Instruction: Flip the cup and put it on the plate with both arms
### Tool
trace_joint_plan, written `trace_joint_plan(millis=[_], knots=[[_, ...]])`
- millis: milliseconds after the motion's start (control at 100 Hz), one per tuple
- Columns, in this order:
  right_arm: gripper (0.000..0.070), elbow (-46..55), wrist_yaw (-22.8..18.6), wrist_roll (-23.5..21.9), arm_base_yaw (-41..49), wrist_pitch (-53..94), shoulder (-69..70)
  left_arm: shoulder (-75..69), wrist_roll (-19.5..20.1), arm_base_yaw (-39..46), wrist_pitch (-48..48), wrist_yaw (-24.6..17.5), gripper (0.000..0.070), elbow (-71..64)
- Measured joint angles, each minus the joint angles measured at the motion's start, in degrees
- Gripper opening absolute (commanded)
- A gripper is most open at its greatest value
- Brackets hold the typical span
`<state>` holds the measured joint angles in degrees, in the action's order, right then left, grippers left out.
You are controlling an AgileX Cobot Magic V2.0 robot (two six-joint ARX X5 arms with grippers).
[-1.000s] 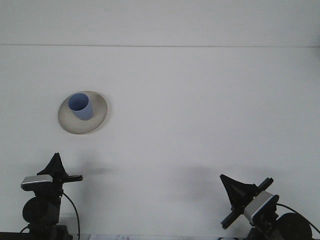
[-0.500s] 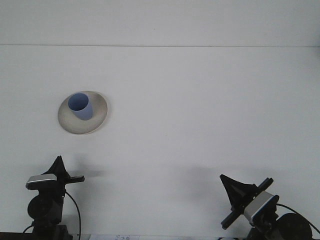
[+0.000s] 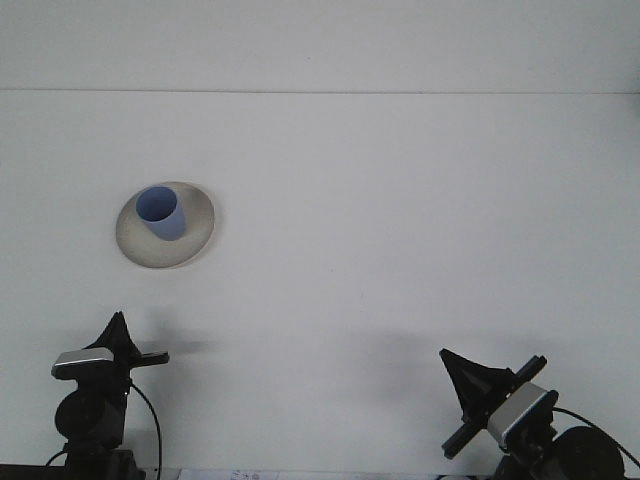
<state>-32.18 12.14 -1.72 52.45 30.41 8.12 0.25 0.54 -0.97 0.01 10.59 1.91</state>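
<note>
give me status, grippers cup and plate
Left gripper low and right gripper raised, near edge, holding nothing. Blue cup upright on plate. Nothing in the way.

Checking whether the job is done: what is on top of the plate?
A blue cup stands on the plate, mouth up, toward its left part. The plate under the cup is covered, and I can't tell whether the cup holds anything.

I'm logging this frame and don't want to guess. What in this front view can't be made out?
- Front view: the left pincer and right pincer show as dark silhouettes pointing away, so their opening is unreadable.
- Both arm bases are cut off by the bottom edge.
- The bottom of the light blue plastic cup is hidden by its own wall, and the cup covers part of the round grey plate.
</note>
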Motion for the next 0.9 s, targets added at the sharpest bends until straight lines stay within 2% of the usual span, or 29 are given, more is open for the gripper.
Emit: trace_joint_plan(millis=[140, 240, 310, 450, 600, 720, 900], knots=[[0.0006, 0.00, 0.02, 0.20, 0.00, 0.00, 0.00, 0.00, 0.00, 0.00, 0.00, 0.02, 0.0015, 0.00], [0.0006, 0.20, 0.26, 2.69, -2.23, -0.26, 0.00, 0.00, 0.00, 0.00, 0.00, 0.02, 0.0015, 0.00], [0.0006, 1.84, -1.01, 4.11, -7.63, -1.86, -0.02, 0.00, 0.00, 0.00, 0.00, 0.00, 0.0015, 0.00], [0.0006, 10.32, -7.34, 4.66, -24.22, -8.85, -2.16, 0.00, 0.00, 0.00, -0.02, 0.02, 0.0015, 0.00], [0.0006, 20.57, -16.52, 1.38, -43.23, -17.66, -6.58, 0.00, 0.00, 0.00, 0.00, 0.00, 0.0015, 0.00], [0.0006, 25.83, -16.13, -2.75, -51.98, -18.56, -8.00, 0.00, 0.00, 0.00, 0.02, 0.00, 0.0015, 0.00], [0.0006, 30.42, -16.06, -3.93, -53.00, -23.54, -7.98, 0.00, 0.00, 0.00, -0.02, 0.00, 0.0015, 0.00]])
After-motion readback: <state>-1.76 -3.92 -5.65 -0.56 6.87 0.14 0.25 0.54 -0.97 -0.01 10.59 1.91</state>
